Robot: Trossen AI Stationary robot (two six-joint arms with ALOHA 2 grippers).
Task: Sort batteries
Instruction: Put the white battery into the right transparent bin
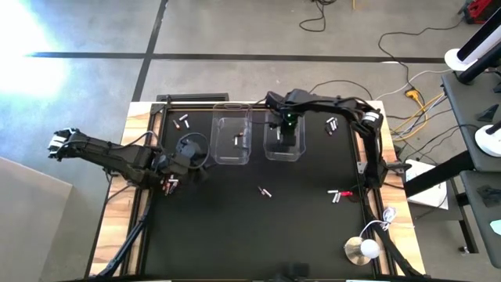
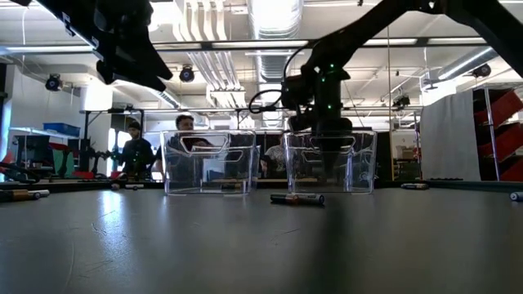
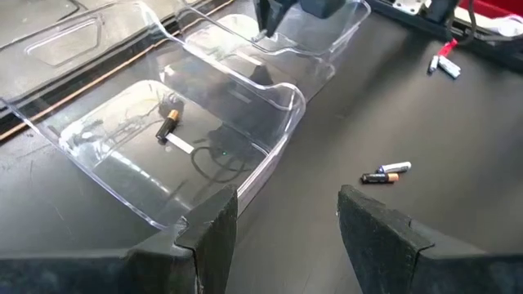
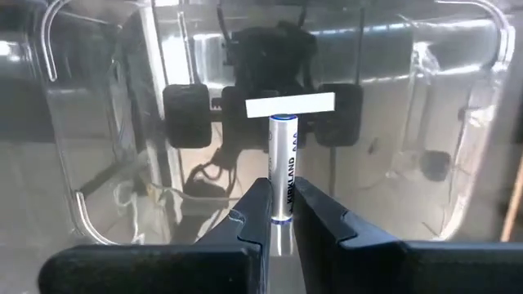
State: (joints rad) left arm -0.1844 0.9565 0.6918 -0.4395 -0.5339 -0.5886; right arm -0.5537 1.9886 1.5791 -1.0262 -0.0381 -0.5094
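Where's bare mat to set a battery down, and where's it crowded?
Free: the wide mat strip nearer than the lone centre batteries. Crowded: far edge, around both bins, where the right gripper holds a white battery over the right bin.

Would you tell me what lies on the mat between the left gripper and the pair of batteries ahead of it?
Nothing: in the left wrist view, bare dark mat separates the open left gripper from the battery pair.

On the black bench (image 1: 235,227) stand two clear bins. The right end effector (image 1: 286,125) is over the right bin (image 1: 283,149). The left bin (image 1: 232,139) holds batteries (image 1: 239,140). The left end effector (image 1: 188,149) is just beside it.
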